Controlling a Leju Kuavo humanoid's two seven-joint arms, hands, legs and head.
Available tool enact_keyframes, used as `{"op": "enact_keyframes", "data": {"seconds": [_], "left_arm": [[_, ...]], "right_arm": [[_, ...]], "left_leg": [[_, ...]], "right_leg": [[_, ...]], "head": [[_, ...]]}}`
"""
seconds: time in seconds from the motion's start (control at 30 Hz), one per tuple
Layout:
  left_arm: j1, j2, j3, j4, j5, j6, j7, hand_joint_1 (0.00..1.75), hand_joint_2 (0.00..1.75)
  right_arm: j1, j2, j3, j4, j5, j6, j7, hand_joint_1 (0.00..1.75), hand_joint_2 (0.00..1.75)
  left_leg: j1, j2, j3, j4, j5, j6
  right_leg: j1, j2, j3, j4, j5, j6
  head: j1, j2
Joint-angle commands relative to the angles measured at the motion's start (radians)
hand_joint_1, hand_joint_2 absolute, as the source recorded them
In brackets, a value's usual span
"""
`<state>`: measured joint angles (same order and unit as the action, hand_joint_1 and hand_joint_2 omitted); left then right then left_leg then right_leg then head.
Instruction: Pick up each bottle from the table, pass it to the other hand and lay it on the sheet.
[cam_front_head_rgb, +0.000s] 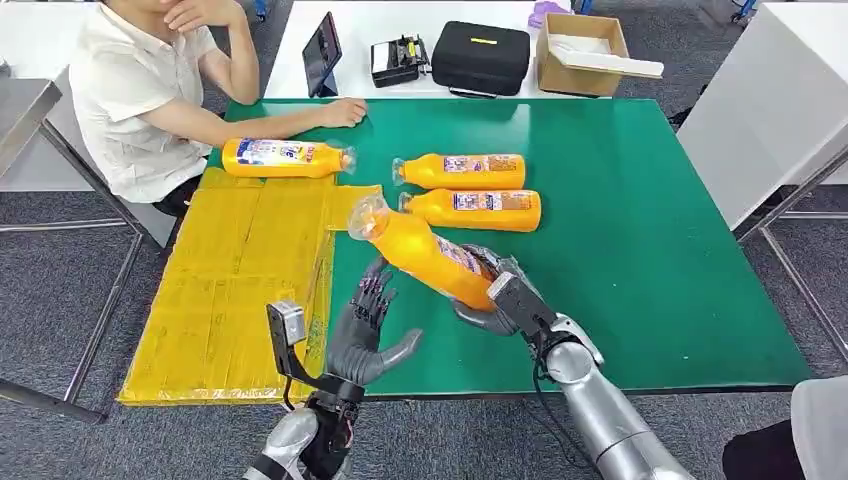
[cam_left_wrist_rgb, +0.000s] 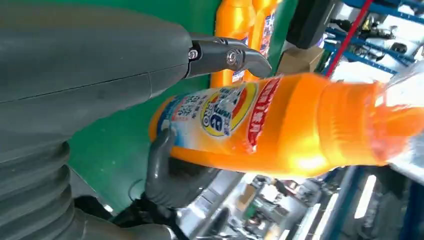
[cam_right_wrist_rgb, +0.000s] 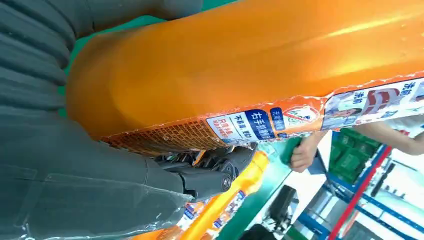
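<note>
The seated person in the white shirt (cam_front_head_rgb: 140, 90) is cut off at the head view's top edge. The silver right hand (cam_front_head_rgb: 490, 300) lies partly hidden behind the tilted orange plastic bottle (cam_front_head_rgb: 425, 252) it grips. Label print is unreadable in the head view.

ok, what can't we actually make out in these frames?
- Held bottle: its base, in the head view, hidden by the right hand.
- Left hand: its palm, head view shows its back.
- Bottle labels: print too small in the head view.
- Person: cut off by the top edge.
- Box: contents unclear.
</note>
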<state>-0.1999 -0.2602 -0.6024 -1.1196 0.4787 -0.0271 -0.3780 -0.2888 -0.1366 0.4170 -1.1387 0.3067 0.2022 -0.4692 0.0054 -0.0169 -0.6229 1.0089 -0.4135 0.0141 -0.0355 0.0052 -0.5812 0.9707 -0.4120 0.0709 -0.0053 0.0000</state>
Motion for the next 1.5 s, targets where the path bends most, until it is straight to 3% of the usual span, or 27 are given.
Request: {"op": "enact_keyframes", "data": {"seconds": [0.03, 0.3, 0.37, 0.53, 0.83, 1.03, 1.07, 1.1, 1.3, 1.37, 1.5], "left_arm": [[-0.049, 0.015, -0.006, 0.057, 0.005, 0.004, -0.016, 0.0, 1.75], [-0.072, -0.007, 0.013, 0.036, -0.027, 0.029, -0.018, 0.0, 1.75], [-0.078, -0.023, 0.04, 0.042, 0.065, -0.051, 0.004, 0.0, 1.75], [-0.093, -0.044, 0.09, 0.029, 0.052, 0.009, -0.076, 0.0, 1.75], [-0.114, -0.051, 0.137, 0.04, 0.096, 0.022, -0.052, 0.0, 1.75], [-0.114, -0.057, 0.139, 0.009, 0.07, 0.051, -0.098, 0.0, 1.75], [-0.116, -0.055, 0.129, 0.005, 0.044, 0.069, -0.11, 0.1, 1.75], [-0.115, -0.053, 0.12, 0.001, 0.027, 0.072, -0.12, 1.75, 1.75], [-0.105, -0.049, 0.096, 0.001, 0.007, 0.049, -0.134, 1.75, 1.75], [-0.108, -0.048, 0.095, 0.005, -0.007, 0.07, -0.141, 1.75, 1.75], [-0.108, -0.049, 0.099, 0.006, -0.014, 0.081, -0.149, 1.75, 1.75]], "right_arm": [[-0.086, 0.045, 0.111, 0.032, 0.012, 0.003, 0.001, 1.75, 1.75], [-0.129, 0.045, 0.236, 0.112, 0.052, 0.016, -0.006, 1.75, 1.75], [-0.139, 0.039, 0.267, 0.101, 0.042, 0.03, -0.037, 1.75, 1.75], [-0.13, 0.006, 0.287, 0.072, 0.033, 0.044, -0.037, 1.75, 1.75], [-0.116, 0.009, 0.318, 0.054, 0.035, 0.043, -0.038, 1.75, 1.75], [-0.116, 0.008, 0.33, 0.059, 0.017, 0.054, -0.034, 1.75, 1.75], [-0.114, 0.008, 0.328, 0.06, 0.013, 0.052, -0.034, 1.75, 1.75], [-0.112, 0.009, 0.325, 0.059, 0.008, 0.05, -0.035, 1.75, 1.75], [-0.111, 0.014, 0.299, 0.054, -0.034, 0.064, -0.037, 1.75, 1.75], [-0.105, 0.019, 0.285, 0.053, -0.047, 0.061, -0.034, 1.57, 1.75], [-0.102, 0.022, 0.28, 0.052, -0.051, 0.058, -0.031, 1.55, 1.75]], "left_leg": [[0.001, 0.005, 0.002, 0.0, -0.001, -0.001], [0.001, 0.004, 0.003, 0.001, -0.002, -0.001], [0.001, 0.003, 0.002, 0.0, -0.001, 0.0], [0.002, 0.003, 0.002, 0.002, -0.001, -0.001], [0.001, 0.002, 0.001, 0.001, -0.001, 0.0], [0.001, 0.002, 0.001, 0.001, -0.001, 0.0], [0.001, 0.001, 0.0, 0.001, 0.0, 0.0], [0.001, 0.001, 0.001, 0.001, -0.001, -0.001], [0.001, 0.001, 0.001, 0.001, -0.001, 0.0], [0.001, 0.001, 0.001, 0.001, -0.001, 0.0], [0.001, 0.001, 0.001, 0.001, -0.001, 0.0]], "right_leg": [[0.001, 0.004, 0.001, 0.0, 0.0, -0.004], [0.003, 0.002, 0.002, 0.0, -0.001, -0.004], [0.001, 0.002, 0.001, 0.0, 0.0, -0.003], [0.002, 0.001, 0.002, 0.0, -0.001, -0.004], [0.002, 0.0, 0.001, 0.0, 0.0, -0.003], [0.002, 0.0, 0.001, 0.0, -0.001, -0.004], [0.001, 0.0, -0.001, 0.0, 0.0, -0.003], [0.002, -0.001, 0.001, 0.0, -0.001, -0.004], [0.002, -0.001, 0.001, 0.0, -0.001, -0.004], [0.002, -0.001, 0.001, 0.0, -0.001, -0.004], [0.001, -0.001, 0.0, 0.0, -0.001, -0.003]], "head": [[0.0, 0.0], [0.0, 0.0], [0.0, 0.0], [0.0, 0.0], [0.0, 0.0], [0.0, 0.0], [0.0, 0.0], [0.0, 0.0], [0.0, 0.0], [0.0, 0.0], [0.0, 0.0]]}}
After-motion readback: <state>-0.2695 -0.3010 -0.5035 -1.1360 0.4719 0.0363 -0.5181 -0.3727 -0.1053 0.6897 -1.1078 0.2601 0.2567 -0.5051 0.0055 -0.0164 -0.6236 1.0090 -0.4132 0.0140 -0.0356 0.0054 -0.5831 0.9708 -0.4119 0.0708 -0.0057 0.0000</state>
